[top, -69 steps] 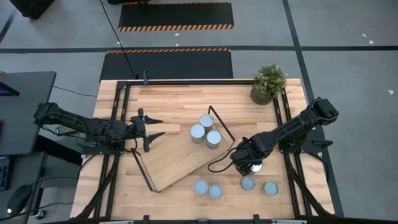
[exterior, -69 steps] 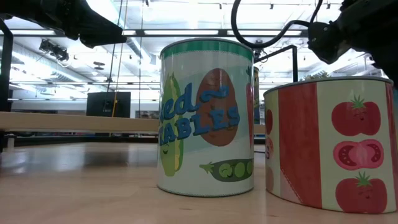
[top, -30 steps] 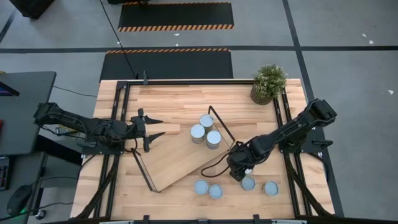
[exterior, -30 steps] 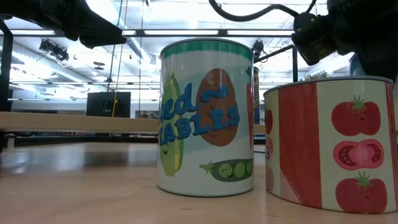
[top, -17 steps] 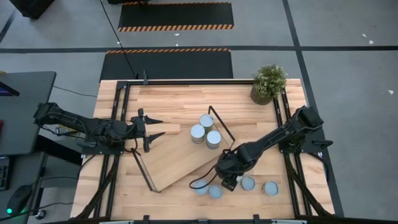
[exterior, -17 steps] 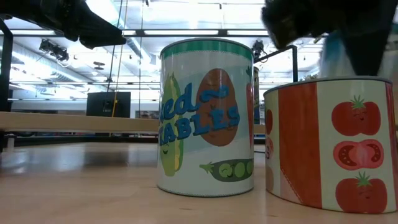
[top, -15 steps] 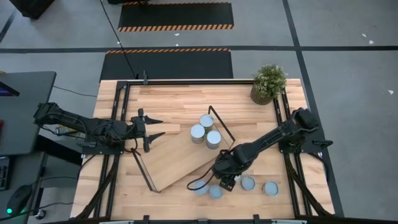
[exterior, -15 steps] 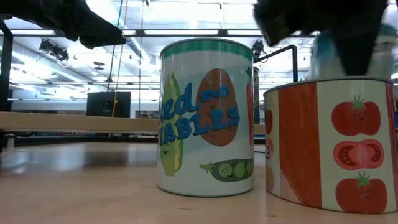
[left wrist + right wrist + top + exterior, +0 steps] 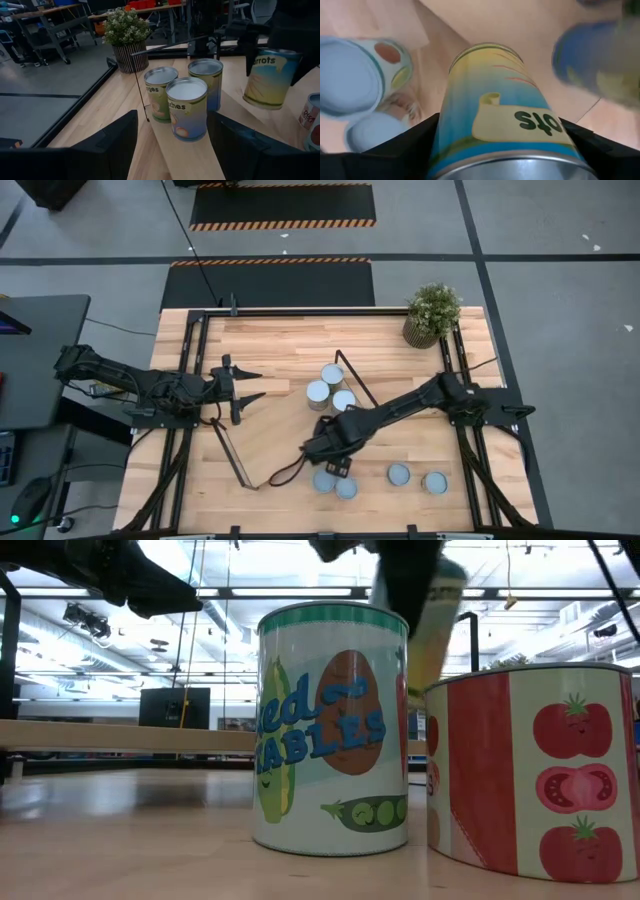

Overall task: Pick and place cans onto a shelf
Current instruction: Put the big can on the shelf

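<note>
A wooden table (image 9: 290, 345) in a workshop holds a slanted shelf (image 9: 265, 442). A yellow-and-blue carrot can (image 9: 270, 77), lifted from the table's right front, is now clenched in the right gripper (image 9: 330, 448) over the shelf's front edge, beside three shelved cans (image 9: 331, 389). The left gripper (image 9: 243, 388) waits half-open at the shelf's left end.

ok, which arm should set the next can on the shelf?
Right. Its gripper is shut on the carrots can, carried over the shelf near three standing cans. Left gripper waits open by the shelf's left end.
</note>
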